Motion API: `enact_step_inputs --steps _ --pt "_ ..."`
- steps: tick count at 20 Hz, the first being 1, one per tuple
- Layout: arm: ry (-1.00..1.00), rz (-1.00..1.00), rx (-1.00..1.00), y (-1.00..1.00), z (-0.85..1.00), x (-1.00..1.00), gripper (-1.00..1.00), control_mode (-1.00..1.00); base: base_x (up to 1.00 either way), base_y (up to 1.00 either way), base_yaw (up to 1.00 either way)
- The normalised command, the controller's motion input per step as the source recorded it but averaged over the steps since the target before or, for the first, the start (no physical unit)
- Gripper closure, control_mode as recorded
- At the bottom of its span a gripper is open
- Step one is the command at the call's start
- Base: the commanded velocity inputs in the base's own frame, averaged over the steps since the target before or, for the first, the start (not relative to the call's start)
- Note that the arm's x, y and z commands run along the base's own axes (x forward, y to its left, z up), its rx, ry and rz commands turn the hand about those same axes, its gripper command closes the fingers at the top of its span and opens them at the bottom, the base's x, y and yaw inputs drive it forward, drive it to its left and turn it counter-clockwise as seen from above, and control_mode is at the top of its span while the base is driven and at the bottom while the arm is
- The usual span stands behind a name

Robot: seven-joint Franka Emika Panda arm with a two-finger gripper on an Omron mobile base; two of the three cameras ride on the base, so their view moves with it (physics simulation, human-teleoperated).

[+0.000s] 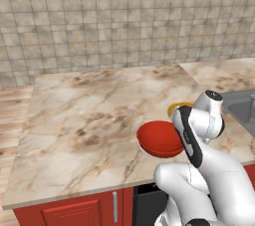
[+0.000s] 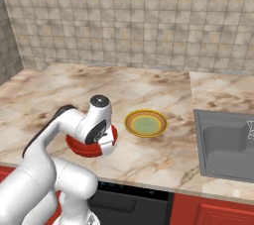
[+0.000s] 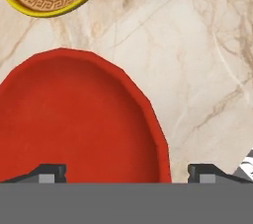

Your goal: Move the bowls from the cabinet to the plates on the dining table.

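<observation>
One red bowl [image 1: 158, 139], one plate [image 2: 145, 123]

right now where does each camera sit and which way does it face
Left base view: behind the arm's left, facing the marble dining table; arm at lower right, red bowl.
Right base view: behind its right; arm at lower left, yellow-rimmed plate.
Hand view: looks down past open hand.
All share bowl and plate.

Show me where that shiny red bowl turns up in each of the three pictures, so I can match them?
Left base view: red bowl sits right of centre, half behind the white arm.
Right base view: red bowl peeks out lower left, under the arm's wrist.
Hand view: red bowl covers the lower left.
Shared landmark: the yellow-rimmed plate, just beyond the bowl on the marble top.
</observation>
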Motion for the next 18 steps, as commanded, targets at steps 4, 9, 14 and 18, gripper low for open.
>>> enact_step_inputs --steps 4,9,14,18 --pt "-0.01 0.00 0.00 0.00 0.40 -0.48 -1.00 -1.00 0.00 0.00 0.00" --pt "-0.03 0.01 0.00 0.00 0.42 -0.59 -1.00 -1.00 0.00 0.00 0.00" --pt "-0.14 0.12 0.00 0.09 0.42 -0.88 -1.00 -1.00 0.00 0.00 0.00" --pt "-0.17 0.22 -0.06 0.33 0.47 -0.81 -1.00 -1.00 0.00 0.00 0.00"
